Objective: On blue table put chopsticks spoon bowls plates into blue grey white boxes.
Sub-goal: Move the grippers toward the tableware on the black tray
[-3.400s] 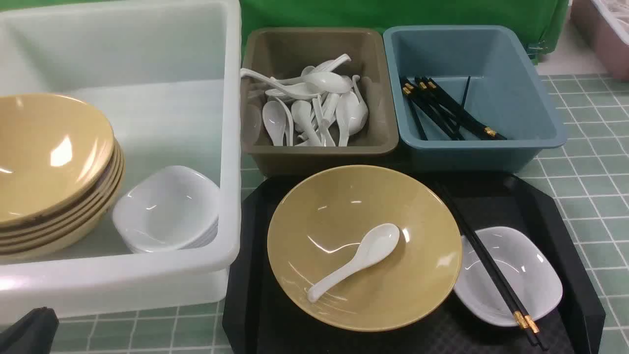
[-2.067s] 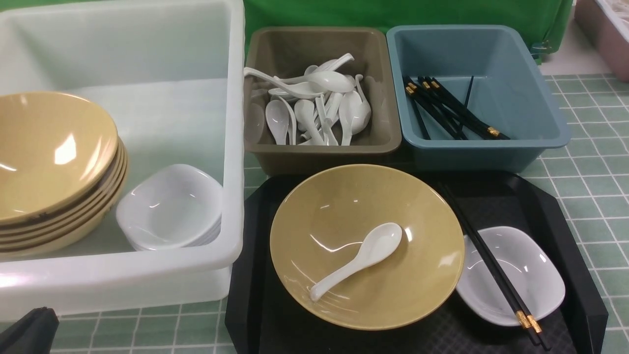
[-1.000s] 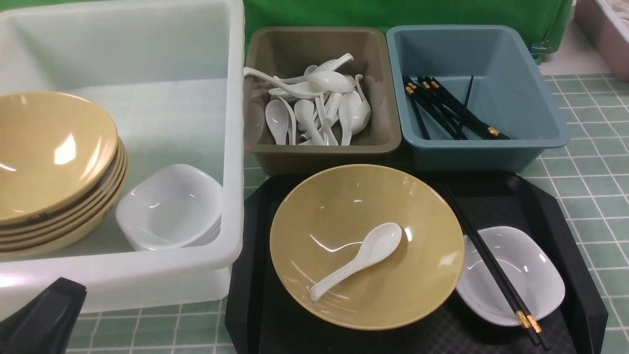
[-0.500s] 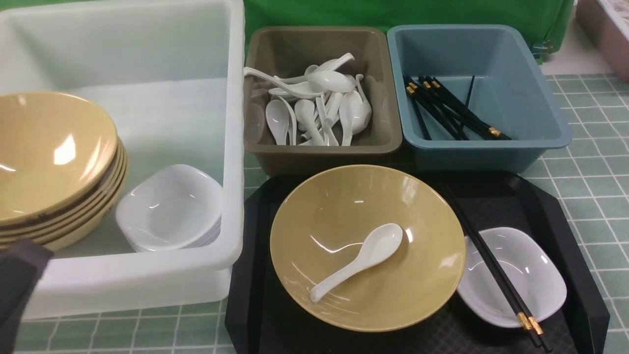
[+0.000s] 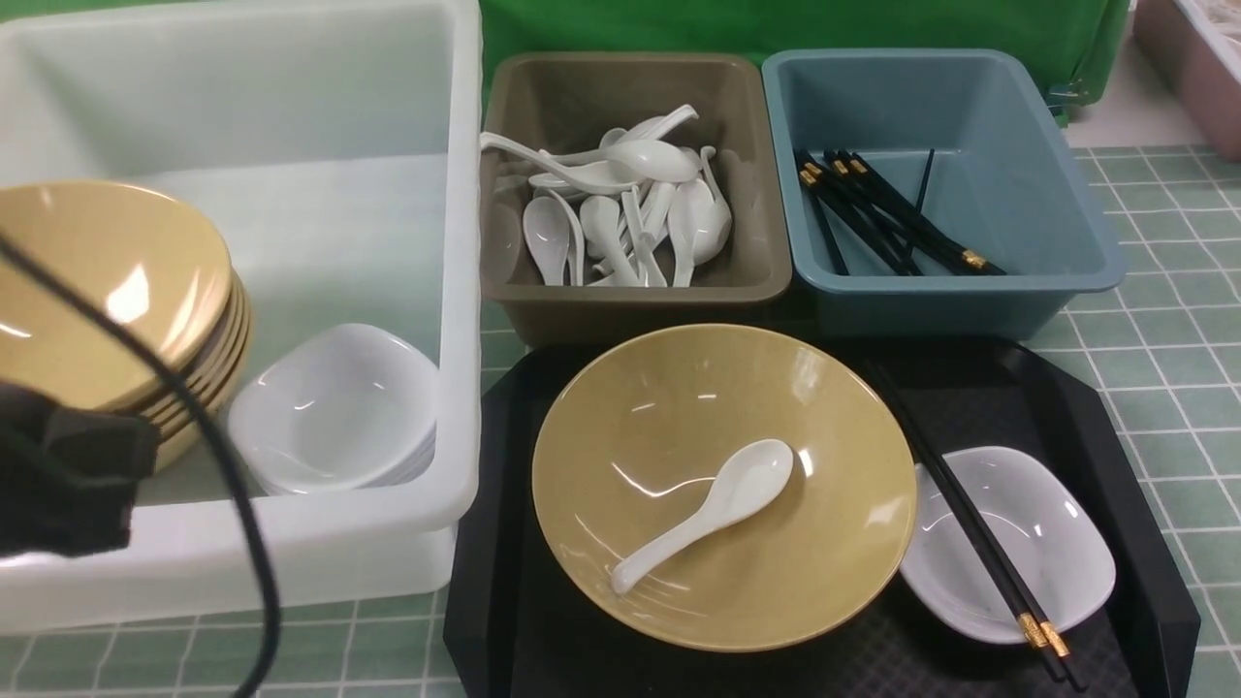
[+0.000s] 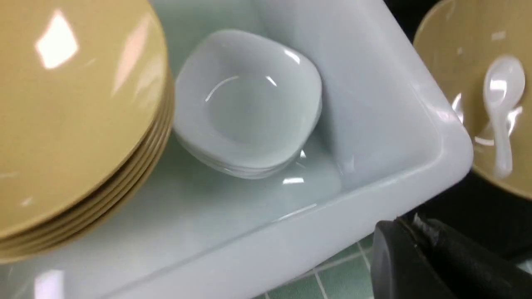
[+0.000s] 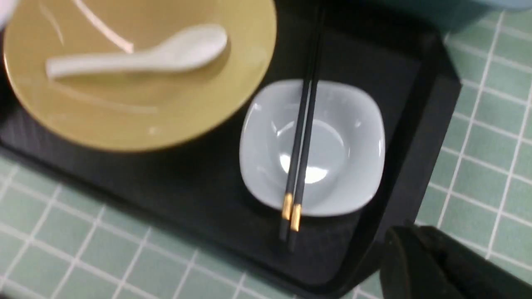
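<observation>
On the black tray a tan bowl (image 5: 722, 485) holds a white spoon (image 5: 708, 509). Beside it a pair of black chopsticks (image 5: 970, 528) lies across a small white plate (image 5: 1037, 572). The white box (image 5: 291, 543) contains a stack of tan bowls (image 5: 97, 291) and stacked plates (image 5: 334, 412). Several spoons fill the grey box (image 5: 630, 296), and chopsticks lie in the blue box (image 5: 970, 296). My left gripper (image 6: 405, 226) is shut and empty, just outside the white box's near corner (image 6: 449, 149). My right gripper (image 7: 407, 232) is shut and empty off the tray's corner, near the plate (image 7: 345, 145).
The black tray (image 5: 1096, 417) sits on the blue table (image 5: 1163, 339) in front of the grey and blue boxes. My left arm (image 5: 68, 475) and its cable (image 5: 223, 465) cross the white box's front. A pinkish bin (image 5: 1193, 58) stands at the far right.
My left arm has risen from the lower left corner and now hangs in front of the white box, with its cable across the stacked bowls. The dishes have not moved.
</observation>
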`<state>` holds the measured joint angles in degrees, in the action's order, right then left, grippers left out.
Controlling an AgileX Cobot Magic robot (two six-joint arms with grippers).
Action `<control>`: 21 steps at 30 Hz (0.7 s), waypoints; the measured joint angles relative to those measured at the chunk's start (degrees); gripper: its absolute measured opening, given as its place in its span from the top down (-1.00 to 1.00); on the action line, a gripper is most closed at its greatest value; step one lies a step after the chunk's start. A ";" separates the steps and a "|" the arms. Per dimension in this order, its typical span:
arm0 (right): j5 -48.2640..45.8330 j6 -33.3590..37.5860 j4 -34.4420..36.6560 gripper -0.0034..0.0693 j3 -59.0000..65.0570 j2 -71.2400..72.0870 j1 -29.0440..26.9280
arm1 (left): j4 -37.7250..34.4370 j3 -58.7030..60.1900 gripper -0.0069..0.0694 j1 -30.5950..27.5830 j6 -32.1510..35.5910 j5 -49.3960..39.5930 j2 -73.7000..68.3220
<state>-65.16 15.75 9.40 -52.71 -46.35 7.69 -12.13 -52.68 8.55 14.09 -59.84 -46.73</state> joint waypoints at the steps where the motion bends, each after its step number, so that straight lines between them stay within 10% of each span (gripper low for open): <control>1: -0.64 0.41 -0.23 0.81 -1.08 -2.27 0.35 | 0.38 -1.16 0.81 2.43 -0.04 -0.31 -1.51; 13: 5.77 -5.64 -7.58 0.73 -2.31 -23.98 10.15 | 0.55 -10.69 0.81 28.43 0.06 1.27 -18.02; 21: 12.17 -6.80 -6.54 -0.13 -2.36 -38.18 10.68 | 0.83 -10.86 0.81 34.17 0.06 1.50 -22.13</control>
<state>-52.99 8.96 2.86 -55.07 -84.53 18.37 -11.31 -63.54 42.72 14.15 -58.34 -68.86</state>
